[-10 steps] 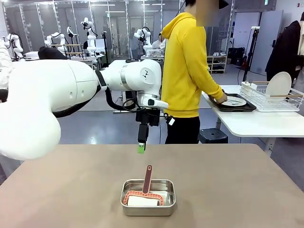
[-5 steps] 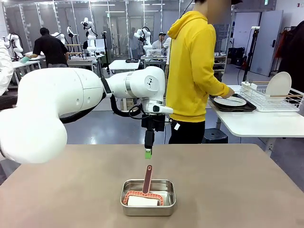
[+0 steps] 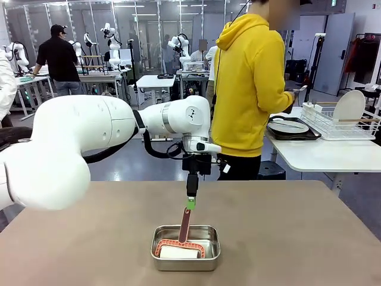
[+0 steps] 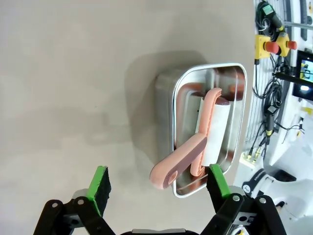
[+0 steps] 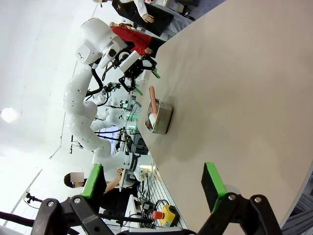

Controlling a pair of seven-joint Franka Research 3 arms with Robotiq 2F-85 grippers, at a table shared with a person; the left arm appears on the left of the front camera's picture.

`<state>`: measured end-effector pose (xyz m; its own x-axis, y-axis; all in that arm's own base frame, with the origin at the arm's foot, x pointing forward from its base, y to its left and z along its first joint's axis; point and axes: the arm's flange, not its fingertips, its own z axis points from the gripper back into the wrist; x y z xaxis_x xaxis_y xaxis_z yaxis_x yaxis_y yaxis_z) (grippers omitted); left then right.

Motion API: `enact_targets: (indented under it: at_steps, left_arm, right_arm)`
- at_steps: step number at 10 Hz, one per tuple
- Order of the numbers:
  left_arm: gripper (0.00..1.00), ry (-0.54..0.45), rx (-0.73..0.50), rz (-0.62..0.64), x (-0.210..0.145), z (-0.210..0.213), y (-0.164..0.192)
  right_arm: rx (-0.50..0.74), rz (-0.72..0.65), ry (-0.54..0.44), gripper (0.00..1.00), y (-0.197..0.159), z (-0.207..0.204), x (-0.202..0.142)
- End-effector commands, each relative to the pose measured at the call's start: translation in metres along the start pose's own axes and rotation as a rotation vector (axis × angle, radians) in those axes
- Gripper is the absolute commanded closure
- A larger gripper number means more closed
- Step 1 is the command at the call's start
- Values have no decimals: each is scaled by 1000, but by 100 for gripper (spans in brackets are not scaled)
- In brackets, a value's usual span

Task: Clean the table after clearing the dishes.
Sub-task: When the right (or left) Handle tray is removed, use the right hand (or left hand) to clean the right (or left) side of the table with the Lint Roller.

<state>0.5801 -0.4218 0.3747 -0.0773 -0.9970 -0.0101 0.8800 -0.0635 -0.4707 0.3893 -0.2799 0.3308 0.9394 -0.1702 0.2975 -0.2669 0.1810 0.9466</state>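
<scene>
Open left pincer (image 3: 190, 203) hangs over the table (image 3: 309, 238), just above the brush handle (image 3: 185, 224) in the pan (image 3: 185, 264); right pincer (image 5: 154, 181) open.

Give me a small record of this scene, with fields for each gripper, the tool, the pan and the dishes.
left gripper: open, right above the handle tip of the scrubber
right gripper: open, empty, facing the table
scrubber: pink, white pad, in the steel pan, handle leaning up
steel pan: on the table
dishes: plate on dark tray, white side table, beside the person
</scene>
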Motion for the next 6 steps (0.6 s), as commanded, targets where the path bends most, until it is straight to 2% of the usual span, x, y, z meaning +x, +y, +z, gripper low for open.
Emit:
enact_targets:
  at_steps: [1, 6]
  left_arm:
    - [0, -27, -23, 35, -1, 1, -1]
    - [0, -24, -104, 41, -15, -18, -4]
  right_arm:
    - [2, 10, -4, 0, 3, 0, -2]
    - [2, 10, -4, 0, 3, 0, -2]
